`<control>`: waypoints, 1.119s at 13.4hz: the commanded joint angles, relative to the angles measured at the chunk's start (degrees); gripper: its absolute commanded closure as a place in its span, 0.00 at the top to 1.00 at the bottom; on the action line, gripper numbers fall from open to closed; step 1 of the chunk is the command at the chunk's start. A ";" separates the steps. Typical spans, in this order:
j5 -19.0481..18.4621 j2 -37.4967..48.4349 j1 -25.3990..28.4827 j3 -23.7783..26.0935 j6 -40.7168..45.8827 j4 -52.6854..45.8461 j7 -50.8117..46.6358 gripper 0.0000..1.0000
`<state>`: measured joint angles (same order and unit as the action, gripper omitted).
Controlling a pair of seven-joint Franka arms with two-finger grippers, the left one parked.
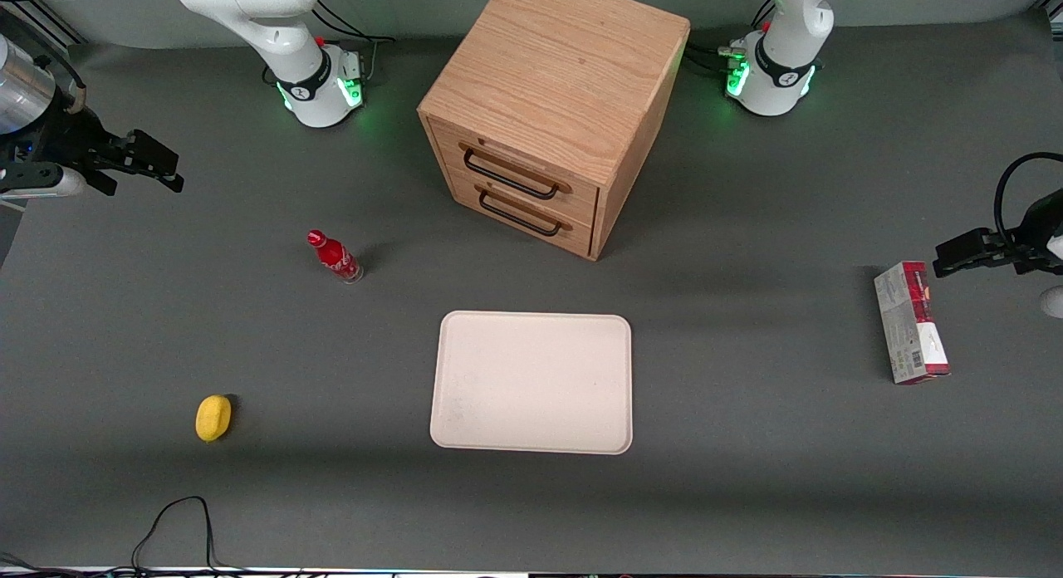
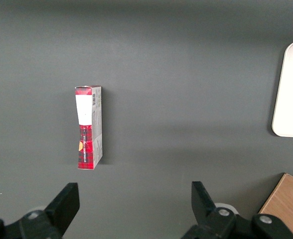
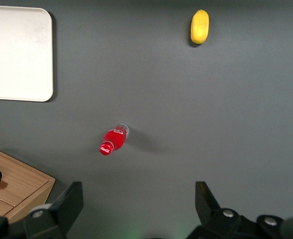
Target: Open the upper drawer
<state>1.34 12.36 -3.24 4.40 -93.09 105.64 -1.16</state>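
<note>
The light oak cabinet (image 1: 552, 71) stands at the middle of the table, farther from the front camera than the tray. Its upper drawer (image 1: 531, 164) is shut flush, with a long black bar handle (image 1: 508, 178). The matching lower drawer (image 1: 531, 214) beneath it is also shut. My gripper (image 1: 158, 167) is open and empty, held above the table toward the working arm's end, well apart from the cabinet. In the right wrist view the gripper (image 3: 139, 191) has its jaws spread wide over bare table, and a corner of the cabinet (image 3: 17, 186) shows.
A red bottle (image 1: 335, 257) (image 3: 114, 139) stands between my gripper and the cabinet's front. A yellow object (image 1: 213, 417) (image 3: 200, 26) lies nearer the camera. A cream tray (image 1: 531, 383) (image 3: 17, 55) lies in front of the cabinet. A red-and-white box (image 1: 909, 322) (image 2: 89, 127) lies toward the parked arm's end.
</note>
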 commanded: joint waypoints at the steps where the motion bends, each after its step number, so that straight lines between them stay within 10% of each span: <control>1: -0.82 -0.93 0.78 0.34 0.90 -1.13 -1.74 1.00; 13: 0.77 -20.61 1.57 30.81 1.86 -16.68 6.30 1.00; 15: 5.65 -23.94 1.75 33.82 1.25 -16.87 13.26 1.00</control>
<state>3.01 -6.73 -1.66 36.02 -93.18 92.01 5.20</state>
